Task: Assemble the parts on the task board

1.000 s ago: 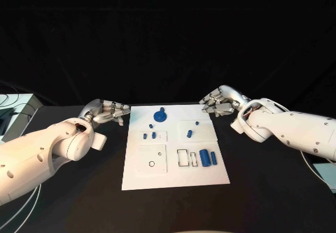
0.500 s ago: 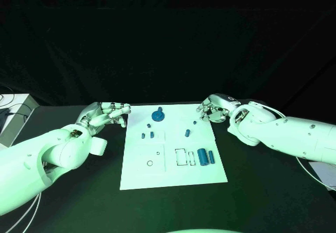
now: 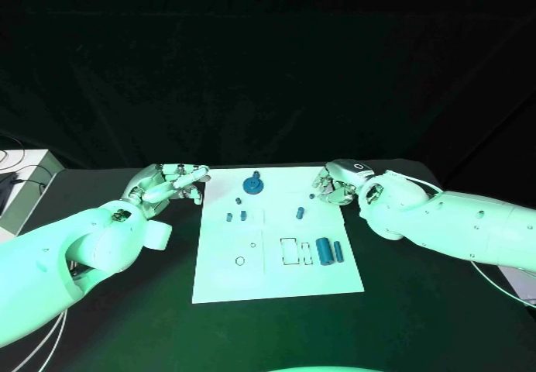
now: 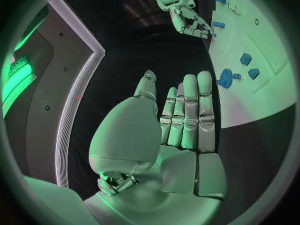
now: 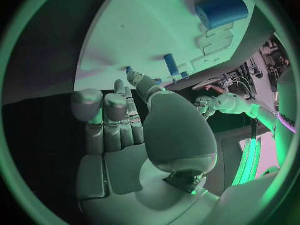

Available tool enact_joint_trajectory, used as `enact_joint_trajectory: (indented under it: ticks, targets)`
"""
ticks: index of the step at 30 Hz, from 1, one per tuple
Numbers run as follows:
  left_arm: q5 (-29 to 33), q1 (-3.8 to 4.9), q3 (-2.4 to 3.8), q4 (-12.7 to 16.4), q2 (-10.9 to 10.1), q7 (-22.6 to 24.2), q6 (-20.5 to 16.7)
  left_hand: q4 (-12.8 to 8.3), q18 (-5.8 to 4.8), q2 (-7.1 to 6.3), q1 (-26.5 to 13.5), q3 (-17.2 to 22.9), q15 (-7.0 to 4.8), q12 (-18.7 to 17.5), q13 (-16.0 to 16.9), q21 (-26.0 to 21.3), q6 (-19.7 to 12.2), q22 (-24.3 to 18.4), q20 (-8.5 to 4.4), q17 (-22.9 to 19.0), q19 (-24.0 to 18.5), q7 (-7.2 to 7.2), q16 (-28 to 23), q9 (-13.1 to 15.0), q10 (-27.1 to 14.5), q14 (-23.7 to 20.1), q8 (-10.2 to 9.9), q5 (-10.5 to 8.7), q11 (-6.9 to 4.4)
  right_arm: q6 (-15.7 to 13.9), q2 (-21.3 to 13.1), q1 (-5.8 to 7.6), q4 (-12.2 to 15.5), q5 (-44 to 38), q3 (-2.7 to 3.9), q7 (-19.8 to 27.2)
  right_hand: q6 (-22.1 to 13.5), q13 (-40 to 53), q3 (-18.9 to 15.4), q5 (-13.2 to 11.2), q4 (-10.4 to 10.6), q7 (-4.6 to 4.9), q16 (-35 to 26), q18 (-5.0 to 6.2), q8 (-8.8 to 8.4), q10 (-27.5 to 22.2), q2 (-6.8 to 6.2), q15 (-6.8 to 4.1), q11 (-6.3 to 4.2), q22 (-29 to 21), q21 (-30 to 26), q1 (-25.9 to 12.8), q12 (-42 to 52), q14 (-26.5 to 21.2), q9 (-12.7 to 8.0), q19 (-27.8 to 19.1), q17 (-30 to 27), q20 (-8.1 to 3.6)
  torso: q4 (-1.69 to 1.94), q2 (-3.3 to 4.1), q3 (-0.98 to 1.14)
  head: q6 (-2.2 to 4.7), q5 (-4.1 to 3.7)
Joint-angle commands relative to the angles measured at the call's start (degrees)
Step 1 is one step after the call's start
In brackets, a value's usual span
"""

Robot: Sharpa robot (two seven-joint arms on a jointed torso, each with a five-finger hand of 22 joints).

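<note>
The right hand has edged in over the task board's far right edge, fingers loosely apart and empty like the left hand, and could knock the small upright part nearby.

This looks like a robotics lab or test cell: a black table backed by black curtain carries only a white task board with outlined slots, and beside the table's left end stands pale equipment with cables (make unreadable).
</note>
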Motion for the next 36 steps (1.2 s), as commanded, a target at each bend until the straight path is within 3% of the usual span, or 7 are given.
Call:
enact_joint_trajectory:
  ticks: [1, 8, 15, 24, 26, 36]
  targets:
    - [1.0, -0.08, 0.07, 0.2, 0.0, 1.3, 1.1, 0.3, 0.98, -0.36, -0.2, 0.5, 0.05, 0.4, 0.1, 0.2, -0.2, 0.3, 0.14, 0.1, -0.2, 0.02, 0.2, 0.1, -0.5, -0.1, -0.1, -0.28, 0.01, 2.5, 0.6, -0.24, -0.3, -3.2, -0.01, -2.2, 0.5, -0.1, 0.0, -0.4, 0.7, 0.04, 0.3, 2.92, -0.10, -1.2, -0.69, 0.51, 0.47, -0.3, -0.9, 0.1, -0.2, 0.0, 0.1, 0.2, -0.3, 0.53, -0.02, 0.03, 0.03, -0.09, 0.15]
    - [1.1, -0.10, 0.07, 0.3, 0.0, 1.2, 1.1, 0.4, 0.98, -0.45, -0.2, 0.6, 0.09, 0.4, 0.1, 0.2, -0.2, 0.3, 0.18, 0.1, -0.3, 0.06, 0.1, 0.1, -0.7, -0.2, -0.1, -0.34, 0.06, 2.9, 1.9, -0.61, -1.6, -3.4, -0.01, -2.3, 0.4, -0.2, -0.9, -1.2, 1.9, 0.34, -0.5, 4.16, -0.12, -5.0, -1.24, 1.21, 1.44, -2.7, -5.0, 0.9, -0.2, -0.4, 0.0, 0.1, -2.2, 1.25, -0.10, 0.04, -0.01, -0.18, 0.20]
    - [1.1, -0.11, 0.07, 0.3, -0.1, 1.0, 1.3, 0.5, 1.03, -0.45, -0.1, 0.8, 0.11, 0.5, 0.1, 0.2, -0.3, 0.4, 0.24, 0.1, -0.3, 0.20, 0.0, 0.0, -0.8, -0.2, -0.1, -0.33, 0.08, 3.5, 2.8, -0.83, -2.5, -3.2, -0.02, -1.9, 0.4, -0.2, -2.5, -1.3, 3.1, 0.40, -1.0, 4.91, -0.13, -6.1, -1.04, 1.38, 1.74, -2.9, -9.5, 2.4, -0.2, -0.6, 0.0, 1.2, -4.7, 1.64, -0.02, 0.04, 0.01, -0.35, 0.17]
    - [1.1, -0.11, 0.07, 0.3, -0.1, 0.8, 1.2, 0.5, 1.07, -0.59, 0.0, 0.9, 0.15, 0.5, 0.1, 0.2, -0.7, 0.5, 0.27, 0.1, -0.3, 0.31, 0.1, 0.0, -1.0, -0.2, -0.1, -0.31, 0.15, 3.4, 3.7, -1.10, -3.0, -2.9, -0.02, -1.4, -0.1, -0.2, -1.9, -1.4, 3.1, 0.52, -0.2, 4.99, -0.13, -6.0, -0.91, 1.41, 1.70, -0.2, -12.4, 2.3, -0.2, -0.8, 0.0, 2.2, -5.8, 1.64, -0.06, 0.07, 0.04, -0.49, 0.17]
    - [1.1, -0.11, 0.08, 0.4, -0.1, 0.7, 1.2, 0.4, 1.08, -0.59, 0.1, 1.0, 0.15, 0.5, 0.1, 0.2, -0.9, 0.5, 0.28, 0.1, -0.3, 0.34, 0.1, 0.0, -1.0, -0.1, -0.1, -0.32, 0.15, 3.1, 3.8, -1.12, -3.2, -2.5, -0.03, -1.2, -0.1, -0.2, -1.7, -1.4, 3.2, 0.48, -0.2, 4.96, -0.15, -5.7, -0.72, 1.37, 1.63, 0.2, -12.6, 2.3, -0.2, -0.8, 0.0, 2.3, -5.8, 1.63, -0.09, 0.04, 0.01, -0.88, 0.04]
    - [1.2, -0.11, 0.08, 0.5, 0.1, 0.2, 1.6, 0.2, 1.15, -0.45, 0.2, 1.0, 0.18, 0.4, 0.1, 0.2, -1.4, 0.5, 0.30, 0.1, -0.2, 0.54, 0.1, 0.0, -1.3, -0.1, -0.1, -0.28, 0.24, 3.1, 4.2, -1.17, -3.5, -1.9, -0.04, -0.7, 0.0, -0.2, 1.3, -1.7, 2.8, 0.22, 0.4, 4.59, -0.12, -3.5, 0.68, 0.94, 1.04, 2.4, -13.3, 1.5, -0.3, -0.7, 0.0, 2.8, -5.9, 1.19, -0.13, 0.10, 0.08, -0.86, 0.23]
